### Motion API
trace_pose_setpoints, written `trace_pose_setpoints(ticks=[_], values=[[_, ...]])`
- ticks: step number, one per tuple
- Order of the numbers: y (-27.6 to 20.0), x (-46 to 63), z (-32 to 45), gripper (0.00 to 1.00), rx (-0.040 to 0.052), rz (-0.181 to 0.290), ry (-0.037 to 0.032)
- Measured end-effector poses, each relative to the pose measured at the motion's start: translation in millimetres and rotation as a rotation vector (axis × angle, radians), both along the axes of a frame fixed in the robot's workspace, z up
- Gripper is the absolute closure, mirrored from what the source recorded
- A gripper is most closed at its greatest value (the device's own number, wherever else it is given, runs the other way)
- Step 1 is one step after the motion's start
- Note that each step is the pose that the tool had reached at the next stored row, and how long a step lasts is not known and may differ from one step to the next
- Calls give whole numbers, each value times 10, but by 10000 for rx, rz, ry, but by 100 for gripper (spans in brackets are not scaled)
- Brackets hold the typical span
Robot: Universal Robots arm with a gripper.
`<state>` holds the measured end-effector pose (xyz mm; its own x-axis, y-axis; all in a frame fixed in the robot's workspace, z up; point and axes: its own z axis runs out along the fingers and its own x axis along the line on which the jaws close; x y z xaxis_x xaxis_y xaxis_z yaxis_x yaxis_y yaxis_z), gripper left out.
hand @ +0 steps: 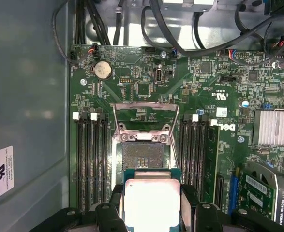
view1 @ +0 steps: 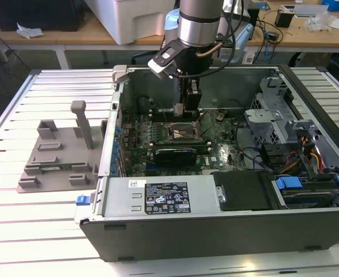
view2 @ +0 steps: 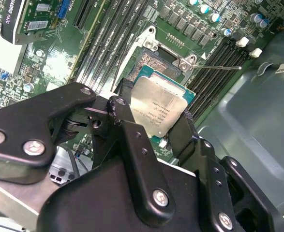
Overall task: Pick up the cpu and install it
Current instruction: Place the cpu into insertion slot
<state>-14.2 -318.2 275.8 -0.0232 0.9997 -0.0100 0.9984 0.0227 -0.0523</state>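
1. Tightly clamped on the cpu: gripper, black fingers pressing two opposite edges of the chip, silver top facing out in both wrist views.
2. Just beyond, held above the green motherboard and not seated, near the bare socket, with load frame tilted up and open.
3. Flanking the socket, rows of memory slots on either side.
4. Farther out, in the exterior view, reaching down by the arm into the open computer case.
5. Farthest, at the exterior view's left, resting on the slatted table: grey fixture, well apart from the chip.
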Motion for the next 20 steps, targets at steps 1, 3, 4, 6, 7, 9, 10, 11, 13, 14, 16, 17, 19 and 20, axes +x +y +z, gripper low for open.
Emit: trace_pose_setpoints(ticks=[1, 3, 4, 6, 7, 9, 10, 11, 13, 14, 16, 17, 19, 20], values=[[0, 0, -5, 45, 0, -5, 0], [0, 0, -10, 45, 0, -10, 0], [0, 0, -12, 45, 0, -12, 0], [0, 0, -18, 45, 0, -20, 0], [0, 0, -20, 45, 0, -24, 0], [0, 0, -24, 45, -1, -30, 0], [0, 0, -26, 45, -1, -33, 0], [0, 0, -29, 45, -1, -36, 0], [0, 0, -35, 45, 0, -45, 0], [0, 0, -37, 45, 0, -50, 0], [0, 0, -41, 45, -1, -60, 0], [0, 0, -42, 45, -1, -66, 0], [0, 0, -48, 45, 0, -79, 0], [0, 0, -49, 45, 0, -84, 0]])
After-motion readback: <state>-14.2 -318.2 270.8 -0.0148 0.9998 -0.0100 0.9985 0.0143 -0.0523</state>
